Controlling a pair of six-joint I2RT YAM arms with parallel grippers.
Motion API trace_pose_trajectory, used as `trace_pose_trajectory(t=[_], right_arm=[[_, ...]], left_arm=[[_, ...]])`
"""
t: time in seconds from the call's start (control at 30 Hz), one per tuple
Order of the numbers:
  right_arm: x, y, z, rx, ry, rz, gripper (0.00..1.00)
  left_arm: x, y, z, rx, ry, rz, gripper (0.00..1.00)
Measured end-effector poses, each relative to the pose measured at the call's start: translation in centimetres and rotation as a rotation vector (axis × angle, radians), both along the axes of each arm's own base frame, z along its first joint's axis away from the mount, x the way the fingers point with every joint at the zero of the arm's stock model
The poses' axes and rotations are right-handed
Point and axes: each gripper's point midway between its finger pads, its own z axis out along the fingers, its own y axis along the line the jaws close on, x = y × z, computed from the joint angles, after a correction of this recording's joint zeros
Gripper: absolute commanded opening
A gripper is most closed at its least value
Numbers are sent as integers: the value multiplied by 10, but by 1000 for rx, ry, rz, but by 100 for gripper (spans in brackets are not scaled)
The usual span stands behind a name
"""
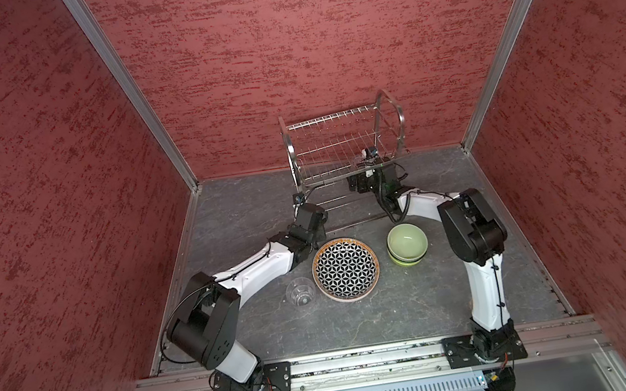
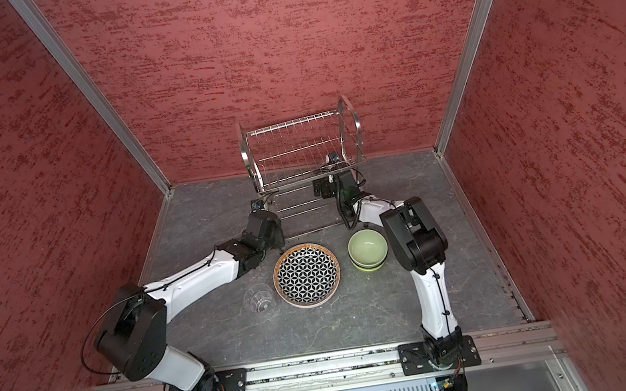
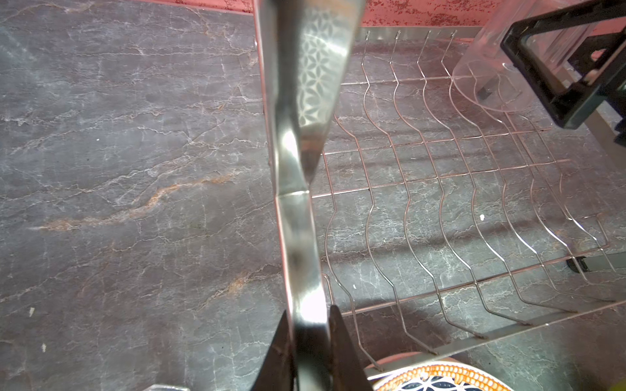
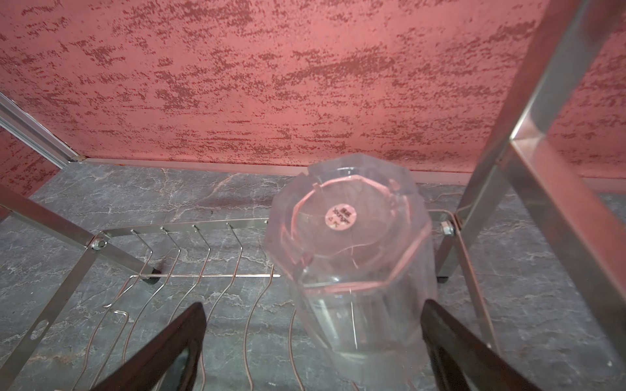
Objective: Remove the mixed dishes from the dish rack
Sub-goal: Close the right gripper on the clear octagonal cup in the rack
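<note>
right wrist view: my right pincer [image 4: 315, 309] stands wide apart, fingers either side of an upturned clear tumbler [image 4: 349, 243] on the lower tier of the dish rack [image 4: 531, 111], by its right end frame. left wrist view: my left pincer [image 3: 310, 325] is clamped on the rack's steel side frame. in both top views, the patterned plate [image 1: 345, 269], stacked green bowls [image 1: 407, 243] and second tumbler [image 1: 300, 291] sit on the table [image 1: 404, 309] in front of the rack.

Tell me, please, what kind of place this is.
Probably a robot test booth, not a real kitchen: red textured panels in aluminium framing enclose a marble-look tabletop, two arms are bolted to a front rail, and a dish rack stands at the back.
</note>
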Motion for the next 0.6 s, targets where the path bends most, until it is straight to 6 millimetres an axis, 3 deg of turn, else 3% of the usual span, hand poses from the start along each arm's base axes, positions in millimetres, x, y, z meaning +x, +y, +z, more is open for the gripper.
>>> trace_pose_trajectory(t=[0.33, 0.6], right_arm=[[0, -19, -6, -76, 35, -142, 99], [29, -24, 2, -124, -8, -221, 99]], left_arm=[[0, 0, 0, -1, 2, -3, 2], [5, -4, 7, -27, -32, -1, 2]])
